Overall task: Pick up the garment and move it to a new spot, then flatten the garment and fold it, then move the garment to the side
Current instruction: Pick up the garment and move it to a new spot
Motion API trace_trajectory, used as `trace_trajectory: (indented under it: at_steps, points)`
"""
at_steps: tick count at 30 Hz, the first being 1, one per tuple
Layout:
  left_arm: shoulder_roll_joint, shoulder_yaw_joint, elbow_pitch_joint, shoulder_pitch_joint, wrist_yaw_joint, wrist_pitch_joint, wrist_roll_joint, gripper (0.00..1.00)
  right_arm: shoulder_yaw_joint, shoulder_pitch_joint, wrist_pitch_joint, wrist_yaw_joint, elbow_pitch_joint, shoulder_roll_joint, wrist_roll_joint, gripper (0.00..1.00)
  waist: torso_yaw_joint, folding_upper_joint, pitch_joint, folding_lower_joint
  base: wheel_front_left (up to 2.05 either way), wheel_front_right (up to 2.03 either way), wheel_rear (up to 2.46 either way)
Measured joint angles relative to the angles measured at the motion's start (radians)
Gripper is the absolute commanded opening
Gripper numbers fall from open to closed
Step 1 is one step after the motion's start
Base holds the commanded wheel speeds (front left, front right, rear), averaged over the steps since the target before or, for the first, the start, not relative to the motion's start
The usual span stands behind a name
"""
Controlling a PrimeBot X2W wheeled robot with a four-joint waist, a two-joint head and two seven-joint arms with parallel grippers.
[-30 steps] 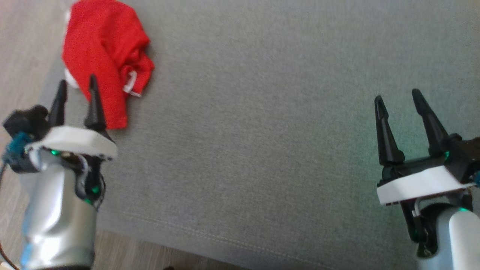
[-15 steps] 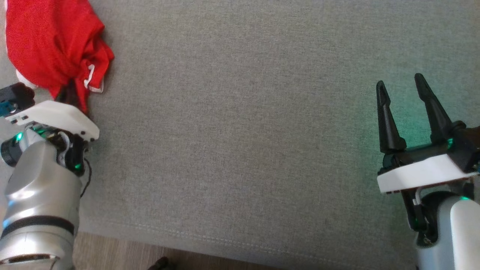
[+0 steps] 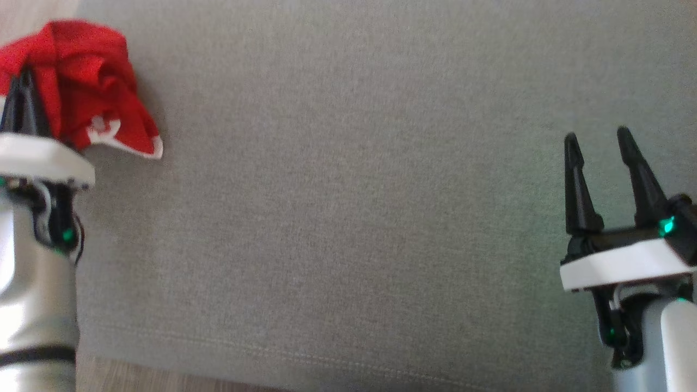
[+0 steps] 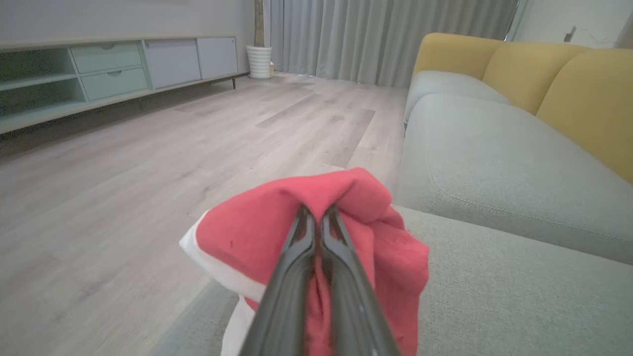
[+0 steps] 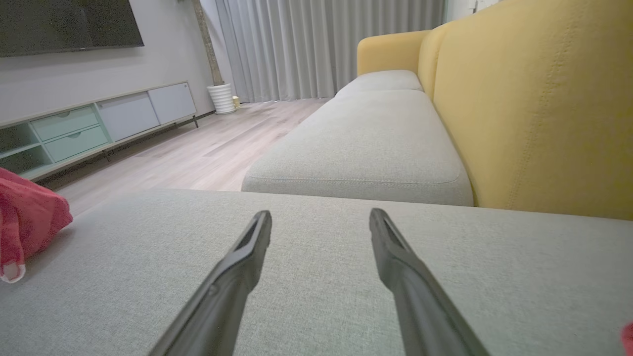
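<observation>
Garment [image 4: 237, 237] now bunched up w/ L claw [image 4: 316, 211] clenched on it, R claw [image 3: 596, 139] spread idle; pick-up step, next: carry toward mid sofa [image 3: 348, 190].

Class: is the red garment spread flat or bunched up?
Bunched up: the red garment sits in crumpled folds, pinched by the left gripper.

Long sofa with grey woven seat cushions [image 5: 356, 148] and mustard-yellow back cushions [image 5: 534, 99]. Beside it, pale wood-plank floor [image 4: 148, 148] running up to full-length grey curtains [image 4: 385, 34]. Along the pale far wall [image 5: 74, 79], a low sideboard [image 4: 113, 74] — open shelves, pale green drawers, grey doors — with a white ribbed pot [image 4: 259, 62] on the floor near its end. Higher up, a dark television [image 5: 64, 24] mounted flat.
</observation>
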Motion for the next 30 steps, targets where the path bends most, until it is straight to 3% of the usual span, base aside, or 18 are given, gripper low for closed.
trace_trajectory:
  at_steps: [8,18,24,30]
  points:
    - [-0.028,-0.003,-0.314,0.256,0.017,-0.001,0.052,0.0,-0.009,0.093,-0.013,0.0,0.018,0.001,0.037,1.0,-0.029,0.0,-0.139,0.0,0.0,0.0,0.0]
    - [-0.074,-0.136,-0.666,0.484,0.028,0.113,0.095,0.0,-0.001,0.141,-0.022,0.0,0.018,0.002,0.064,1.0,-0.145,0.0,-0.206,-0.0001,0.0,0.0,0.0]
    - [-0.108,-0.25,-0.709,0.504,0.001,0.152,0.1,0.0,0.017,0.139,-0.024,0.0,0.012,0.002,0.068,1.0,-0.226,0.0,-0.192,-0.0001,0.0,0.0,0.0]
    - [-0.14,-0.388,-0.634,0.444,-0.033,0.162,0.118,0.0,0.038,0.128,-0.047,0.0,0.02,0.002,0.089,1.0,-0.338,0.0,-0.153,-0.0001,0.0,0.0,0.0]
